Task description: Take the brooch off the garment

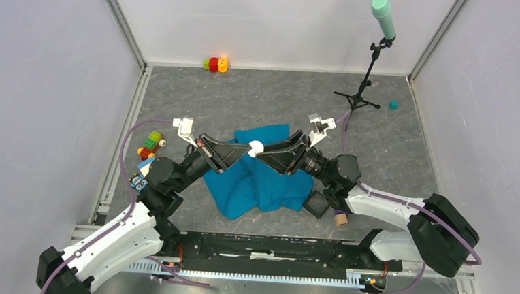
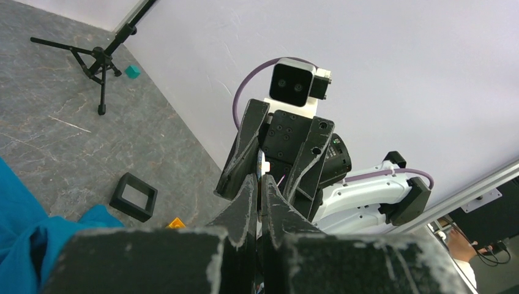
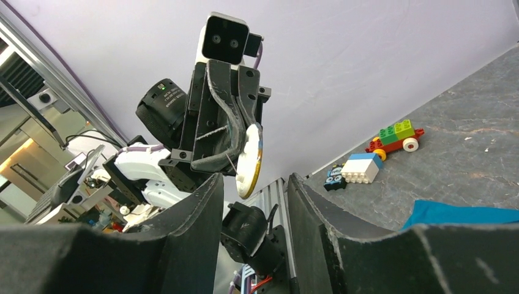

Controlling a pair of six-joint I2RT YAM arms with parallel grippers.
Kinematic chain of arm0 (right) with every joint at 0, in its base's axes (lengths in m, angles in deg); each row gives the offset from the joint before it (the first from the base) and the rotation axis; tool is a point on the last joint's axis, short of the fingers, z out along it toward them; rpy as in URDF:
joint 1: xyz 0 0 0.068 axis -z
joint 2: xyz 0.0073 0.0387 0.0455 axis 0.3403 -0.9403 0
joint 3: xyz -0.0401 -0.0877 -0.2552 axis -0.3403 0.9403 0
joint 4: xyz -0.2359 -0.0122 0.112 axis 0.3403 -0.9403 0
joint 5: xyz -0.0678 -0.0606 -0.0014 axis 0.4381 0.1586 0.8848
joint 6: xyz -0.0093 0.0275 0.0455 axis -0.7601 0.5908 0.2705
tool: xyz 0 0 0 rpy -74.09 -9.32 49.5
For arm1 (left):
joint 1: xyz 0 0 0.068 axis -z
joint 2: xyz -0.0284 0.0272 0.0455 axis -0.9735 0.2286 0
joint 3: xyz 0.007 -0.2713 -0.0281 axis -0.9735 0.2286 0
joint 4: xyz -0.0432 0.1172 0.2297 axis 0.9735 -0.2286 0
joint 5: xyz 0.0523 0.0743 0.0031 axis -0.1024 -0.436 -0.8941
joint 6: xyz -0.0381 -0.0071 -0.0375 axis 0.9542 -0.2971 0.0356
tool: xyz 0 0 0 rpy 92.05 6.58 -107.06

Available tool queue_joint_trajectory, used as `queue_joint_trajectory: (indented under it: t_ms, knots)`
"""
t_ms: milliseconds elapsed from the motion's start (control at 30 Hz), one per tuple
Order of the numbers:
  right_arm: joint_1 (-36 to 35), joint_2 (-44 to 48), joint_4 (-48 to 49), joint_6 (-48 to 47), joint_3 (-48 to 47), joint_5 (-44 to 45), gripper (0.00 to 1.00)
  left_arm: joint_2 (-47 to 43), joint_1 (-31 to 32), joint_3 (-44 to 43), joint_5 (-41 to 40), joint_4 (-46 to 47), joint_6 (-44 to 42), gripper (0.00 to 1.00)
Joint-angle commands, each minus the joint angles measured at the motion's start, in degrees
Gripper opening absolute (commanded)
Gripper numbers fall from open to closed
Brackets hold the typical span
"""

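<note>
Left hand (image 1: 245,149) is clamped on the brooch (image 3: 250,160), a whitish disc held by one edge. Right hand (image 3: 252,196) faces it tip to tip, fingers partly open with the disc in line with the gap. Top view puts the brooch over the blue garment (image 1: 262,184), which lies crumpled on the grey bench (image 1: 393,148). A black square frame (image 1: 317,204) sits just beside the garment's right edge.

Nothing legible anywhere that I can spot. Closest thing is the little blue printed block (image 3: 335,174) on the surface (image 3: 465,162) at the left, beside the toy blocks (image 3: 395,136). It's got some pattern on it, way too small to read.
</note>
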Motion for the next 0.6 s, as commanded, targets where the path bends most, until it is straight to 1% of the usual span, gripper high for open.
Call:
queue_joint_trajectory:
  t_ms: [0,67,100,200,233,333,567]
  knots:
    - [-0.4,-0.1,3.8,0.5,-2.7,0.7,0.47,-0.1,0.0,-0.5,2.0,3.2,-2.3,0.02]
    - [-0.5,-0.1,3.0,0.1,-3.2,0.8,0.45,0.0,0.0,-0.6,2.2,3.4,-2.6,0.02]
    - [-0.5,-0.3,2.9,0.1,-3.2,0.9,0.42,-0.1,-0.1,-0.6,2.3,3.3,-2.6,0.02]
    - [-0.5,-0.5,2.9,0.3,-3.2,1.1,0.27,0.0,0.0,-0.6,3.9,4.1,-3.3,0.02]
    - [-0.5,-0.6,2.8,0.4,-3.2,0.9,0.25,-0.1,0.0,-0.5,4.3,4.3,-3.6,0.02]
    - [-0.5,-1.1,2.8,0.7,-3.3,0.4,0.25,-0.6,0.0,0.0,4.4,4.3,-4.2,0.02]
    - [-0.5,-1.2,1.9,1.2,-3.1,0.6,0.16,-0.6,0.0,0.6,6.0,6.8,-7.0,0.02]
